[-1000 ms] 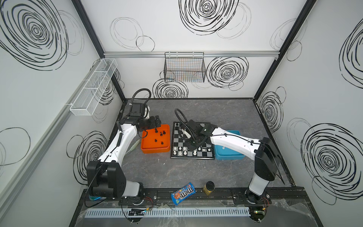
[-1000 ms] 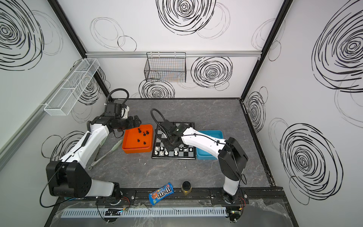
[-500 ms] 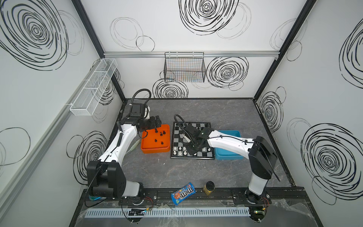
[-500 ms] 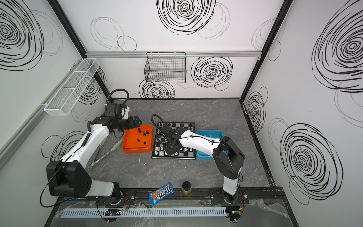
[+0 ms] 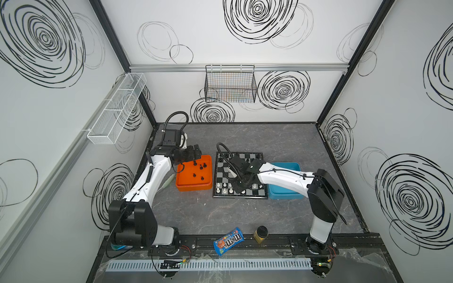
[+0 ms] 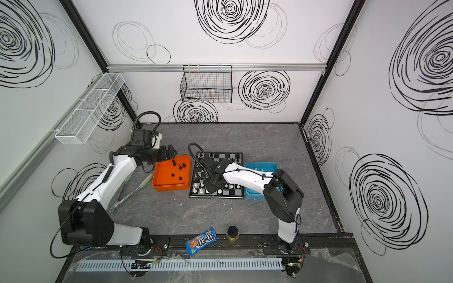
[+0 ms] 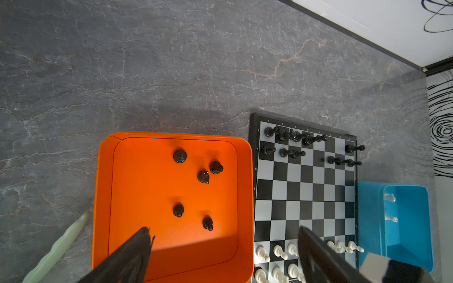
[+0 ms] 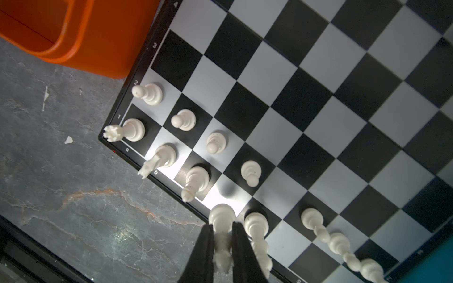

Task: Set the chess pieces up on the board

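Observation:
The board (image 5: 239, 197) (image 6: 215, 196) lies between an orange tray (image 5: 193, 187) and a blue tray (image 5: 284, 194). Black chess pieces (image 7: 294, 136) fill its far rows and white ones (image 8: 183, 120) its near rows. My right gripper (image 8: 221, 225) (image 5: 239, 190) is shut on a tall white piece (image 8: 221, 216), held over the near row beside another tall white piece (image 8: 256, 224). My left gripper (image 7: 224, 230) (image 5: 197, 152) hangs open and empty above the orange tray's far side. Several black pieces (image 7: 203, 176) stand in that tray.
The blue tray (image 7: 367, 220) holds two white pieces (image 7: 389, 197). Green-handled tongs (image 6: 132, 188) lie left of the orange tray. A candy bag (image 5: 228, 241) and a small jar (image 5: 261, 232) sit at the front edge. A wire basket (image 5: 230, 84) hangs on the back wall.
My right gripper has come down a little over the near side of the board with the white piece in it. The left arm has not moved.

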Robot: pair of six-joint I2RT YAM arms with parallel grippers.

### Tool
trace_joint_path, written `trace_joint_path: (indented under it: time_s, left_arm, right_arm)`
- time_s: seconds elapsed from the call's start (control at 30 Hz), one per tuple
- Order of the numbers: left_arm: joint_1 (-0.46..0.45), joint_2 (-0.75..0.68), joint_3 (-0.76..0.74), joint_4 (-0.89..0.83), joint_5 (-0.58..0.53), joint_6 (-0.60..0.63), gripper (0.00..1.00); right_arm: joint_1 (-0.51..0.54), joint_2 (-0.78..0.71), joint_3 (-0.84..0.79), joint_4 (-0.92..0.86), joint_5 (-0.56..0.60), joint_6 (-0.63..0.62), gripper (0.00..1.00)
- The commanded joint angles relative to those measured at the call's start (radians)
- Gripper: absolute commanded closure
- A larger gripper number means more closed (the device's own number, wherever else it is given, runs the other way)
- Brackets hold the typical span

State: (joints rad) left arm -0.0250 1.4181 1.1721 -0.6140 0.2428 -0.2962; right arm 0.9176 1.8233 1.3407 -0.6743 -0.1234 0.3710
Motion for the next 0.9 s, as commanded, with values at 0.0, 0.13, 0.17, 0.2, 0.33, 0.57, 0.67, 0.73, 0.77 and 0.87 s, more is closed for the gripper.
trace_joint_path:
  time_s: [0.0,0.13,0.17,0.2,0.33,0.57,0.67,0.73,0.77,0.87]
  left_arm:
    - [0.014,-0.011,-0.011,0.033,0.009,-0.002,0.04]
    - [0.016,-0.010,-0.014,0.036,0.010,-0.002,0.04]
    - [0.016,-0.010,-0.014,0.036,0.010,-0.002,0.04]
    - [0.016,-0.010,-0.015,0.037,0.010,-0.003,0.04]
    - [0.018,-0.009,-0.017,0.037,0.010,0.000,0.04]
    - [0.022,-0.007,-0.017,0.040,0.013,0.000,0.04]
    - [0.022,-0.004,-0.018,0.043,0.015,0.000,0.04]
    - [0.021,-0.001,-0.017,0.045,0.017,0.002,0.04]
    - [0.022,-0.001,-0.018,0.044,0.016,0.002,0.04]
    - [0.023,0.001,-0.018,0.046,0.018,0.001,0.04]
  right_arm:
    - [0.004,0.023,-0.010,0.007,0.026,0.014,0.84]
    - [0.003,0.034,-0.008,0.009,0.026,0.015,0.84]
    - [0.003,0.037,-0.007,0.010,0.027,0.014,0.84]
    - [0.003,0.040,-0.006,0.011,0.029,0.014,0.84]
    - [0.001,0.047,-0.005,0.013,0.032,0.014,0.84]
    - [0.000,0.054,-0.003,0.017,0.034,0.014,0.84]
    - [0.001,0.057,-0.002,0.019,0.031,0.014,0.84]
    - [-0.002,0.063,0.001,0.018,0.030,0.014,0.84]
    - [-0.002,0.064,0.003,0.020,0.028,0.014,0.84]
    - [-0.001,0.067,0.004,0.019,0.025,0.014,0.84]
